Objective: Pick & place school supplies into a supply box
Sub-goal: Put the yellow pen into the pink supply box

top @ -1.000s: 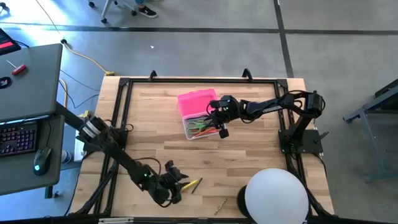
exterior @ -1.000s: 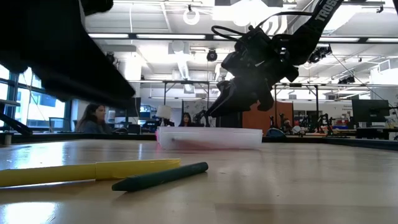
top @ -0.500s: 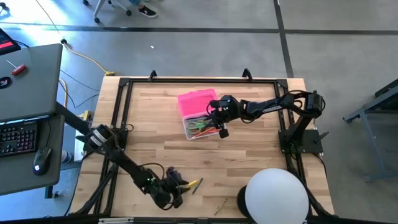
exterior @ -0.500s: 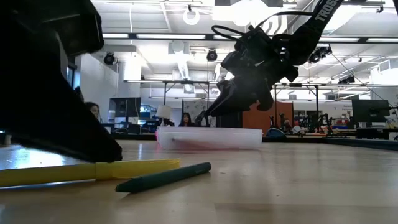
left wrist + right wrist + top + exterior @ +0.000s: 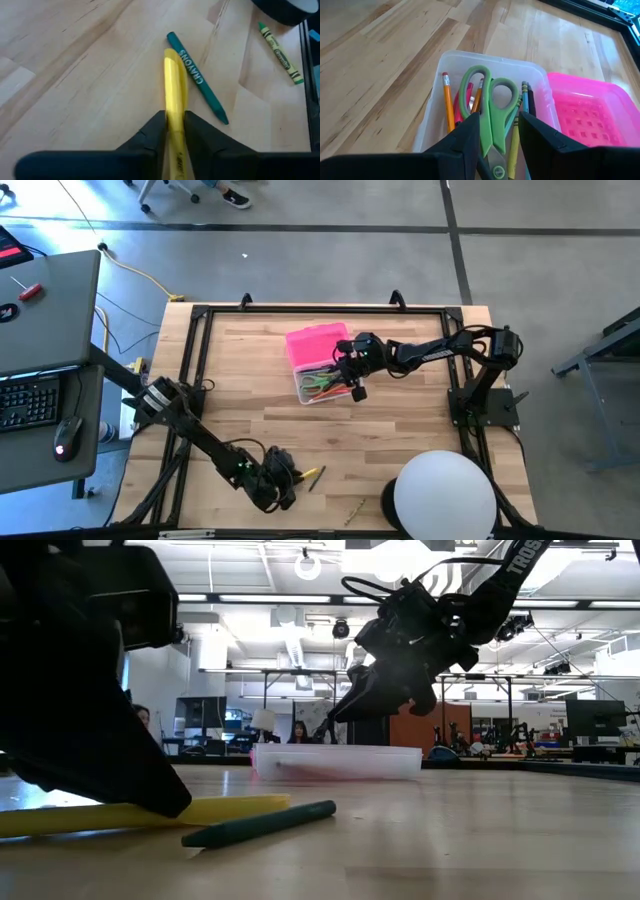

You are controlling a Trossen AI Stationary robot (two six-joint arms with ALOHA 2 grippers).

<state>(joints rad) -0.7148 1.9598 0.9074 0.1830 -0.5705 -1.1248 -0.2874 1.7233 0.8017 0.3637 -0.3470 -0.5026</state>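
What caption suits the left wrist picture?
Left gripper closing around a yellow marker beside a dark green crayon on the wooden table.

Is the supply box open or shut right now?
Open: the supply box shows scissors and pencils inside, with its pink lid lying beside it.

the table (image 5: 400,430) is pale wood with visible grain, smooth and faintly shiny. the box (image 5: 432,120) is clear glossy plastic, its lid (image 5: 585,115) translucent pink plastic. the scissors (image 5: 490,107) have smooth green plastic handles. the crayon (image 5: 197,77) wears a matt paper wrapper.
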